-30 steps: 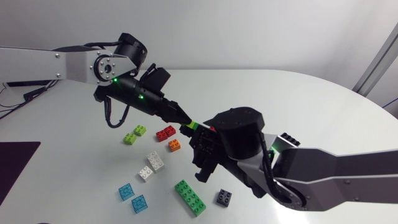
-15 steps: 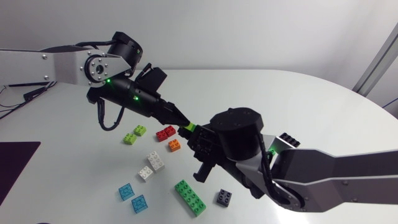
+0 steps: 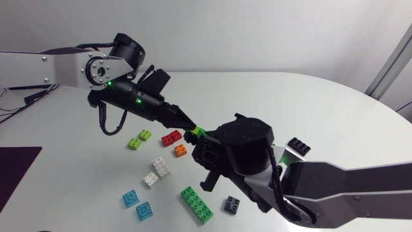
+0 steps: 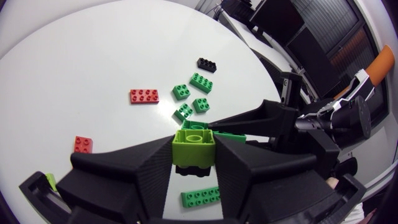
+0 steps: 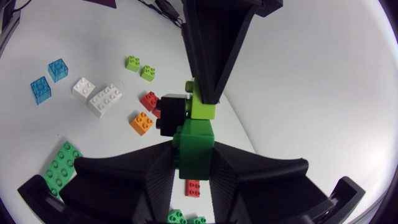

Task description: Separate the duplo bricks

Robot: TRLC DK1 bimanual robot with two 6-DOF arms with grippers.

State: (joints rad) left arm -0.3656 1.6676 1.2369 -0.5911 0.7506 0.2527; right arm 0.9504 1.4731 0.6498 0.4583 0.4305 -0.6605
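Separation likely needs a straight pull, left end effector (image 4: pixel 193 154) clenched on the lime brick (image 4: pixel 194 142) and right end effector (image 5: pixel 193 163) on the dark green brick (image 5: pixel 194 144), joined above the desk (image 3: pixel 309 103).

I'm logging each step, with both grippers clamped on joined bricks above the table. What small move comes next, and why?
Probably pull the grippers slightly apart: the left gripper is shut on the lime brick, the right gripper on the dark green brick, and they look joined.
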